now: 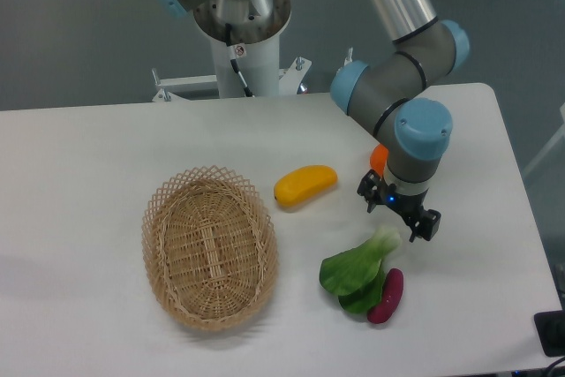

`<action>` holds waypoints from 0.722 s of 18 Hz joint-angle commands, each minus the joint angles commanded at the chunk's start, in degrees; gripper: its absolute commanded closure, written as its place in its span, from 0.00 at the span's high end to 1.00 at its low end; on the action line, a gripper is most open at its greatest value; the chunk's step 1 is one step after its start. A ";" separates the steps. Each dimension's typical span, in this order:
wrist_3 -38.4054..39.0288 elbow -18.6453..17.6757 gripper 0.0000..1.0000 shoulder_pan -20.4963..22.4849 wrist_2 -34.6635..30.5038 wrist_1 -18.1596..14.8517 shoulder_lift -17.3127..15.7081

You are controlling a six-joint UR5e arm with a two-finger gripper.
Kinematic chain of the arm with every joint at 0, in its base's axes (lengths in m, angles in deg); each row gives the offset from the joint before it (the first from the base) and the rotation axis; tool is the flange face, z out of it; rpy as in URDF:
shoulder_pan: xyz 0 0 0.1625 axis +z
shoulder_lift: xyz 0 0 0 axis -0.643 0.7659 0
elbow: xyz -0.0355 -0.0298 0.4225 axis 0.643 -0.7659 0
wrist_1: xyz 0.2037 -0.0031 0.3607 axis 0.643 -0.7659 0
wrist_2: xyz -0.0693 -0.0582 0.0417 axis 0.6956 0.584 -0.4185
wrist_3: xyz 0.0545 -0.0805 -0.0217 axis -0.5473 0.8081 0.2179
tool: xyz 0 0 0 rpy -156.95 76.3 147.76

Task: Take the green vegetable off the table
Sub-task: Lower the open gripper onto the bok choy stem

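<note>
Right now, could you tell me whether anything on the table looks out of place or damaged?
Nothing stands out. The bok choy lies intact on the table, its leaves touching the small purple vegetable. The mango and basket sit apart, undisturbed.

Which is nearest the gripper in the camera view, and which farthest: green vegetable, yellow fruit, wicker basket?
From the gripper:
1. Green vegetable, just below, its stalk by the fingers.
2. Yellow fruit, to the image left.
3. Wicker basket, farthest, far image left.
</note>
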 joint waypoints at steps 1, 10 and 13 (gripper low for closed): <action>0.00 -0.17 1.00 -0.17 0.00 0.09 0.35; 0.97 -0.62 1.00 -1.41 0.09 3.42 1.93; 0.97 -0.97 0.91 -1.41 0.09 5.18 2.02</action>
